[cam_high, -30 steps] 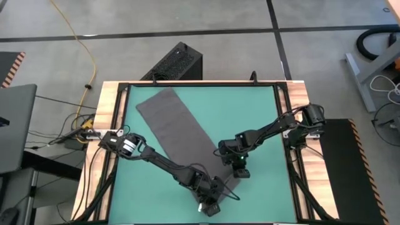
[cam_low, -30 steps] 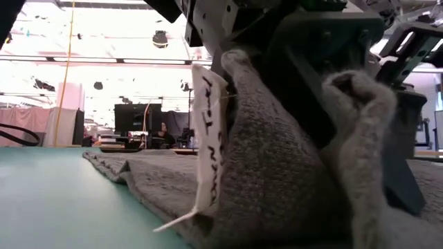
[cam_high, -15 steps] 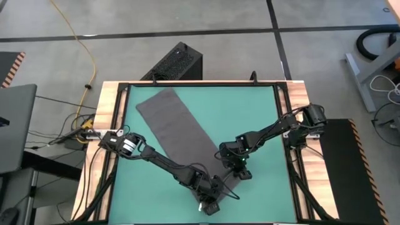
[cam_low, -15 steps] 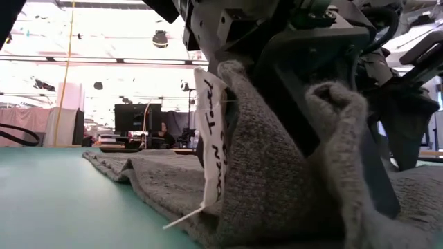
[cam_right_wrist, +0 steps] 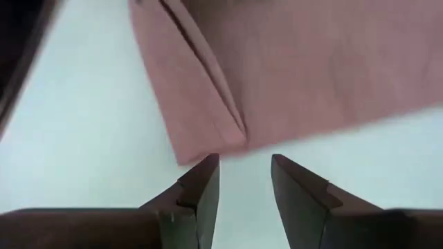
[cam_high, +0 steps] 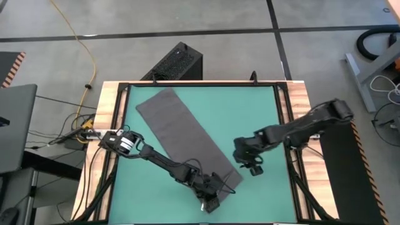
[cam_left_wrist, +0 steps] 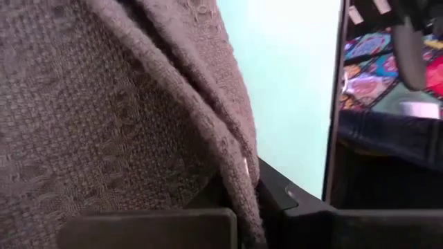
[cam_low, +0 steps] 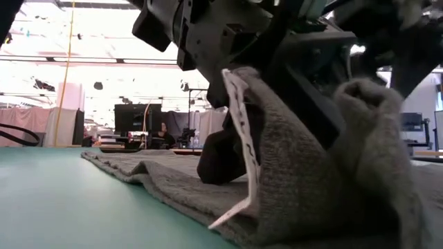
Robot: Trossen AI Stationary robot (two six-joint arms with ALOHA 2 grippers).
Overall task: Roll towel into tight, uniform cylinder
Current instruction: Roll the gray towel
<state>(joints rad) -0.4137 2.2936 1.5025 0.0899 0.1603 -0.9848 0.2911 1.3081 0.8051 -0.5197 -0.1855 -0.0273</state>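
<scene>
The dark grey towel [cam_high: 181, 134] lies slantwise on the green mat [cam_high: 262, 106], from the far left toward the near right. My left gripper [cam_high: 210, 201] is shut on its near end, which stands raised off the mat with the white tag [cam_low: 239, 131] hanging from it. My right gripper [cam_high: 253, 167] hovers open just right of the towel's near right corner [cam_right_wrist: 208, 142], with nothing between its fingers [cam_right_wrist: 201, 190]. My left gripper pinches the towel's near end [cam_left_wrist: 242, 176] between its two fingers, close to the tagged corner. The cloth is folded there, so more than one layer lies in the pinch. That end is held up off the mat, while the rest of the towel lies flat.
A black frame [cam_high: 106, 125] borders the mat. A black box [cam_high: 178, 62] sits on the floor beyond the far edge, and a yellow cable [cam_high: 87, 56] runs at the far left. Bare mat shows to the towel's right and on its near left.
My right gripper has opened and let go of the towel's near right corner, then risen and drawn away toward the table's right edge. The freed corner has dropped onto the mat. My left gripper stays shut on the near end.
</scene>
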